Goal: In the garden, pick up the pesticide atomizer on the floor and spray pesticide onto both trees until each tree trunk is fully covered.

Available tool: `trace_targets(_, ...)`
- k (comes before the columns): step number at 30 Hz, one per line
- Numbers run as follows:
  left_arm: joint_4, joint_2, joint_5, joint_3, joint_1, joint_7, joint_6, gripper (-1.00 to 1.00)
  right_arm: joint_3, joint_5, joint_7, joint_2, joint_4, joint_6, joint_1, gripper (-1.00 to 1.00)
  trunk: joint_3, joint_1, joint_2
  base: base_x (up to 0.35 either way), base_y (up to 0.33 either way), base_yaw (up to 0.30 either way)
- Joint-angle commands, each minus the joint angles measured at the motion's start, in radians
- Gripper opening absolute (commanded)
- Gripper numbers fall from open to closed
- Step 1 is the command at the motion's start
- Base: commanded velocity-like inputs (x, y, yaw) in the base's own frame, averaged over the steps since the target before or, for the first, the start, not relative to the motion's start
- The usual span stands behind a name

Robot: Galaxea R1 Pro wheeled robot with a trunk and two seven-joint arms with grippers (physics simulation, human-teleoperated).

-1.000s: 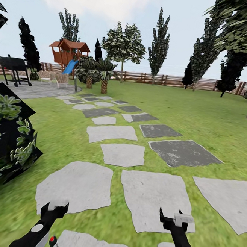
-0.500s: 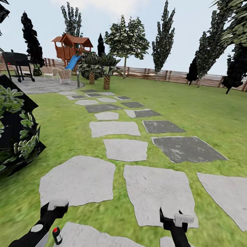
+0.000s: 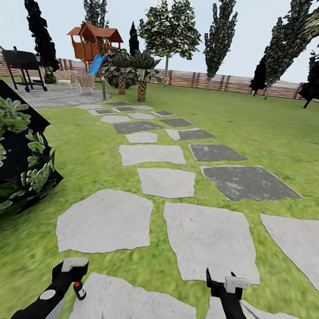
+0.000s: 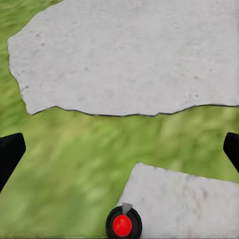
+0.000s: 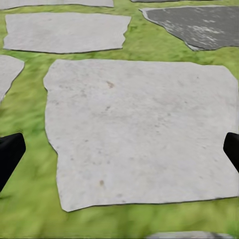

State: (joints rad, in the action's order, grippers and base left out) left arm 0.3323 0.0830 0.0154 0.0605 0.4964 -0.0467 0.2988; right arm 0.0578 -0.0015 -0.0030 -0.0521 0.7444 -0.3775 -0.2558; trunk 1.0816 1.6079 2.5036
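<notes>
The lawn [image 3: 259, 140] and its stepping stones [image 3: 105, 221] stretched ahead. The pesticide atomizer [image 3: 78, 290] stood upright just below the spread, empty left gripper [image 3: 70, 266], well apart from the open right gripper [image 3: 221, 283].

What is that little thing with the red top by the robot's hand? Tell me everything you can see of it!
It is the small pesticide atomizer, a dark bottle with a round red cap and a pale grey nozzle. It stands upright on the ground at the edge of a grey stepping stone, beside grass, close to the left gripper. Nothing is holding it.
</notes>
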Motion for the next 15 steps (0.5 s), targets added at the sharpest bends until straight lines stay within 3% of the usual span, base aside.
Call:
trace_targets(1,-0.001,0.000,0.001,0.001,0.001,-0.001,0.003,1.00,0.000,0.000,0.000,0.000,0.000,-0.003,0.000,1.00,0.006,0.000,0.001,0.000,0.000,0.069)
trace_targets(15,-0.001,0.001,0.001,0.001,0.001,-0.001,0.003,1.00,0.000,-0.001,0.000,0.000,0.001,-0.003,0.000,1.00,0.082,0.006,0.004,0.000,0.000,0.069)
